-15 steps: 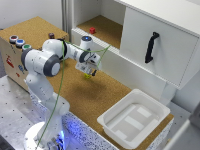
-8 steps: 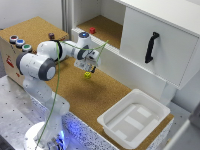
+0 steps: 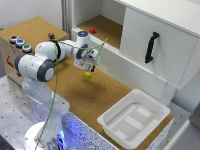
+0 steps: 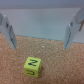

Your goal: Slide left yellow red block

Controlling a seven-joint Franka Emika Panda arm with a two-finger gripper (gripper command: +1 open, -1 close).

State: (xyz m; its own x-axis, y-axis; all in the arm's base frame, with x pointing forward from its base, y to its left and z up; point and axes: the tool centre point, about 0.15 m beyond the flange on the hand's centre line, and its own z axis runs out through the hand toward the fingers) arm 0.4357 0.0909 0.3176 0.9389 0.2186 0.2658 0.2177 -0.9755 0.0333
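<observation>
Yellow block (image 3: pixel 87 75) is sitting on the cork table (image 3: pixel 75 95), mid-frame in the exterior view, just below the gripper (image 3: pixel 90 65), not touching it. In the wrist view the block (image 4: pixel 32 66) is lying low in frame, off-centre btwn the fingers (image 4: pixel 73 30), which are standing wide apart w/ nothing held. To slide it well, I'd judge: drop until a fingertip is beside the cube, then push flat and slow so it isn't tipping. White tray (image 3: pixel 150 132), lower right, is looking empty. Cabinet shelf (image 3: pixel 107 27), upper centre, is holding a red cube (image 3: pixel 92 30).
</observation>
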